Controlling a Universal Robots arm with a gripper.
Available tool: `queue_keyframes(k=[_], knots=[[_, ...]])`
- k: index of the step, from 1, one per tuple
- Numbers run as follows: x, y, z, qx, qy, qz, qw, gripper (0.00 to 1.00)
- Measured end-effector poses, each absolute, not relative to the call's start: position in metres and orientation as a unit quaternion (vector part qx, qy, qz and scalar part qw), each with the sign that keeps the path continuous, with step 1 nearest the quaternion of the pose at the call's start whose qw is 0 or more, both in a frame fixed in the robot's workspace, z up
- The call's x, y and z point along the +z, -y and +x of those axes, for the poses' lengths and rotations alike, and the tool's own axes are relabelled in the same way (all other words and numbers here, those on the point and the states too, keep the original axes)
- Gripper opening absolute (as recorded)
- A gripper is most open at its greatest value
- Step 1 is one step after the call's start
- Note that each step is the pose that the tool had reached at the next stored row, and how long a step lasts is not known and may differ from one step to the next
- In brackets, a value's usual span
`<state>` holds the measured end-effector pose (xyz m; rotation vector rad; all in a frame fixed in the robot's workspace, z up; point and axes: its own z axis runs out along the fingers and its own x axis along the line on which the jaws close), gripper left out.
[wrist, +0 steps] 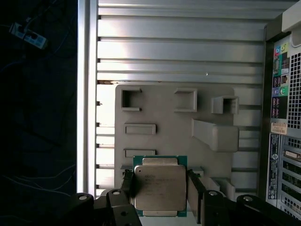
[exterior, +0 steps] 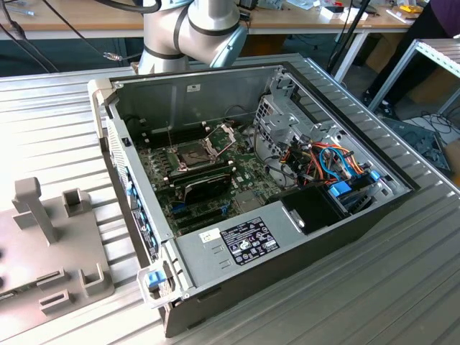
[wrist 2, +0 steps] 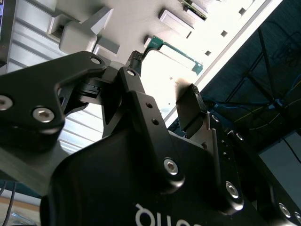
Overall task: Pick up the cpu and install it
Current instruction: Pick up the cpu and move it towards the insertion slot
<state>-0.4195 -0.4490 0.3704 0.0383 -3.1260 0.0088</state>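
The cpu (wrist: 159,181), a flat square chip with a silvery-grey top and a green rim, sits between my gripper's (wrist: 161,192) two black fingers (wrist: 128,188), which press on its two opposite sides. It hangs well above the grey fixture plate (wrist: 174,136). In the second wrist view the gripper (wrist 2: 164,75) stands over the same plate, and the cpu's green edge (wrist 2: 181,56) shows past the fingertips. In the exterior view the dark square socket (exterior: 194,154) on the green motherboard (exterior: 248,169) lies open with its hinged metal frame (exterior: 223,135) raised.
The open computer case (exterior: 345,223) lies on a ribbed metal table (exterior: 402,287), with the arm's base (exterior: 194,29) behind it. A black oblong module (exterior: 205,188) sits in front of the socket. The grey fixture plate (exterior: 50,251) with upright blocks is at the exterior view's left.
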Motion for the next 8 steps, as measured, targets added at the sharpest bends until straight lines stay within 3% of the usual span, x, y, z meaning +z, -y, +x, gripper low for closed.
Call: queue_keyframes(k=[8], knots=[[0.3704,0.449,-0.4193,0.003,1.0,0.012,0.008,0.55]])
